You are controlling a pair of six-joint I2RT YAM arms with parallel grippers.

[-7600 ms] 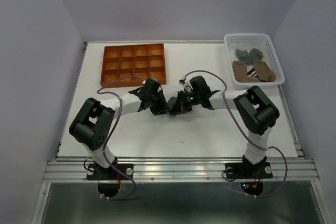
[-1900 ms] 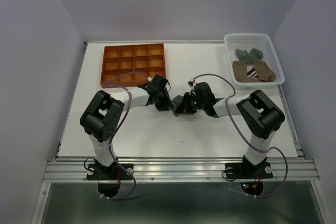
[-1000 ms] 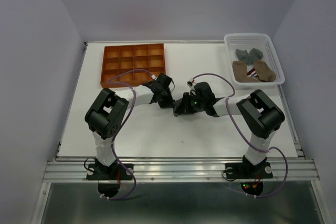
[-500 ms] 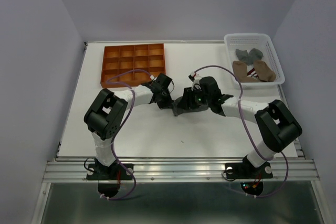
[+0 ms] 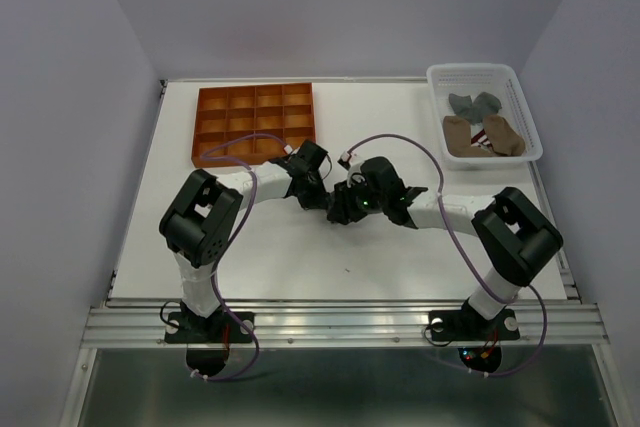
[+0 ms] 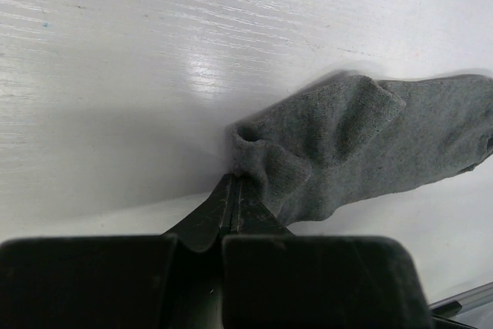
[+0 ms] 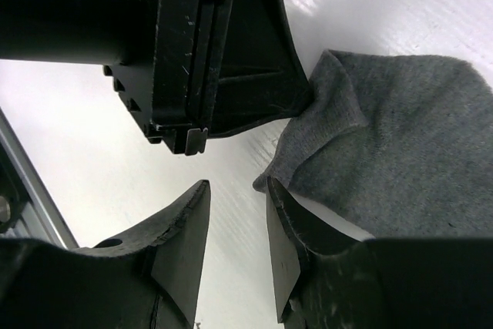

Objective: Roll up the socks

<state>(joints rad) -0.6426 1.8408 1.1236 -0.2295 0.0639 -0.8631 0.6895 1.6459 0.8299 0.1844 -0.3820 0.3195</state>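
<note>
A grey sock (image 6: pixel 362 140) lies flat on the white table, one corner bunched up. My left gripper (image 6: pixel 233 180) is shut on that bunched corner. In the right wrist view the same sock (image 7: pixel 400 129) lies just right of my right gripper (image 7: pixel 237 189). That gripper is open with only bare table between its fingers, and the sock's edge touches the outside of its right finger (image 7: pixel 289 217). In the top view both grippers, left (image 5: pixel 322 197) and right (image 5: pixel 342 210), meet at mid-table and hide the sock. More socks, grey (image 5: pixel 473 103) and tan-brown (image 5: pixel 505 135), lie in the basket.
A white mesh basket (image 5: pixel 480 72) stands at the back right corner. An orange compartment tray (image 5: pixel 255 122) sits at the back left, just behind the left arm. The left gripper's body (image 7: pixel 208 44) hangs close above the right gripper's fingers.
My right gripper has gone from nearly shut to open, and its arm has shifted, bringing it back close to the left gripper. The left gripper has closed on the sock.
</note>
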